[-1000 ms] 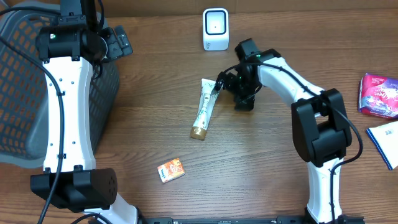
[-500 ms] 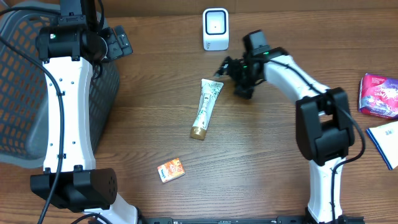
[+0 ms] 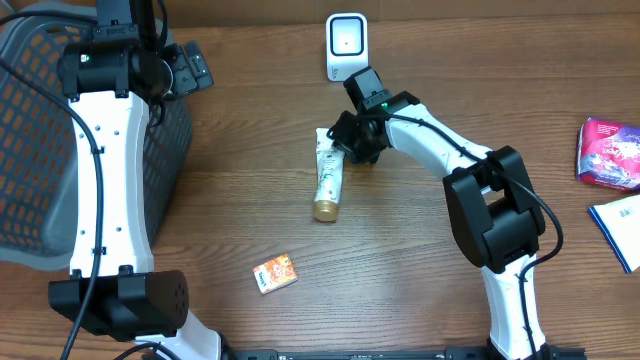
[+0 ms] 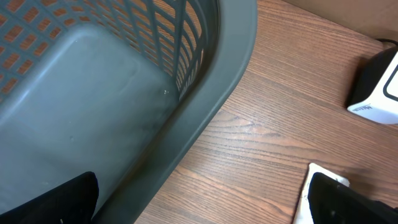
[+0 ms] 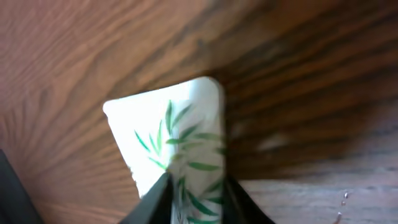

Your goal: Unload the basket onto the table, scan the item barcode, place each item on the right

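A white tube with green leaf print and a gold cap [image 3: 327,180] lies on the wooden table, its flat end pointing toward the white barcode scanner [image 3: 346,46]. My right gripper [image 3: 342,142] sits at that flat end. In the right wrist view its dark fingers [image 5: 155,205] press both sides of the tube [image 5: 180,137], so the right gripper [image 5: 196,202] is shut on it. Over by the basket, my left gripper [image 3: 190,68] is open and holds nothing. Its own view shows the left gripper [image 4: 199,211] spread wide above the basket rim [image 4: 211,106].
A grey mesh basket [image 3: 30,150] fills the left side. A small orange box [image 3: 274,272] lies near the front. A purple packet [image 3: 608,152] and a blue-edged booklet [image 3: 620,225] sit at the right edge. The scanner [image 4: 379,87] shows in the left wrist view.
My right gripper has swung left from beside the tube to its flat end and closed on it. The tube has turned slightly straighter. The left arm is unmoved.
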You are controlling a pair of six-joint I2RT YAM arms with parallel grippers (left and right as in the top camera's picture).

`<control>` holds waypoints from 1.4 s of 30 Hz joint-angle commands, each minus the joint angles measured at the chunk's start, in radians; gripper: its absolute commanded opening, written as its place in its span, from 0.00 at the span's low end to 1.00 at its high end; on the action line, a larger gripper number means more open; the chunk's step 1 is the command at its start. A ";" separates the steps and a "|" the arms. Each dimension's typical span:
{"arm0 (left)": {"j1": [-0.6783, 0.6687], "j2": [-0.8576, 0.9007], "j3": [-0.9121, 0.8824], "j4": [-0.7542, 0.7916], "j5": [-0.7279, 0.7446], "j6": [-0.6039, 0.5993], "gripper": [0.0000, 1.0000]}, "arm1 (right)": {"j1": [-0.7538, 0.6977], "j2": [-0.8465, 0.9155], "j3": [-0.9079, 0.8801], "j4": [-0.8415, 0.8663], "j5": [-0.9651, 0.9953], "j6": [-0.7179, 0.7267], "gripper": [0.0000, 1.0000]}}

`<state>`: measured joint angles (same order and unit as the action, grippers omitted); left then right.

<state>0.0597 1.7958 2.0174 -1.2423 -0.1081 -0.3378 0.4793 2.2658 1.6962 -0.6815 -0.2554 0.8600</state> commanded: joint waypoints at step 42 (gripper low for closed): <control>-0.001 0.011 -0.001 -0.003 0.004 0.001 1.00 | 0.300 -0.305 -0.072 -0.450 1.308 0.095 0.04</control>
<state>0.0597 1.7958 2.0174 -1.2419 -0.1081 -0.3378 0.7406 1.9953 1.6604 -1.1557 0.8555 0.8635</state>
